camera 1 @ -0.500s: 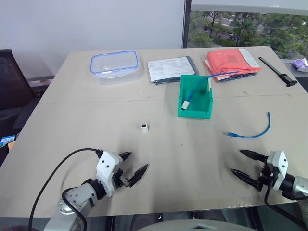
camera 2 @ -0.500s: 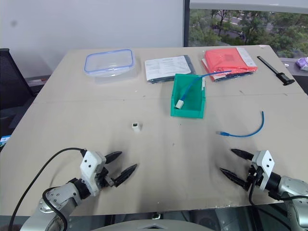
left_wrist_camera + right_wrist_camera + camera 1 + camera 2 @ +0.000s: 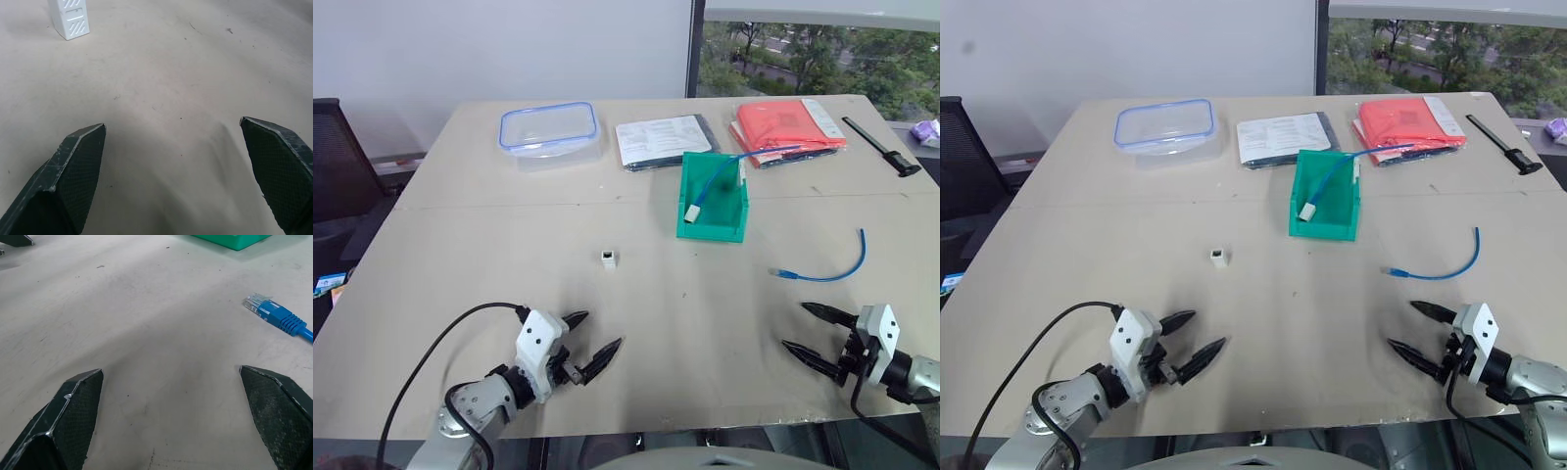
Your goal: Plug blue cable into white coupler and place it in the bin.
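Up at about one o'clock from the right gripper lies the blue cable — nearest plug pointing left, its curve running away toward two. Both grippers gape empty; the left gripper has the white coupler at twelve — bin beyond.

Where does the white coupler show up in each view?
Left eye view: white coupler on bare table, centre-left.
Right eye view: same spot, ahead of the left gripper.
Left wrist view: top corner.
Right wrist view: not in it.
Shared landmark: the green bin.
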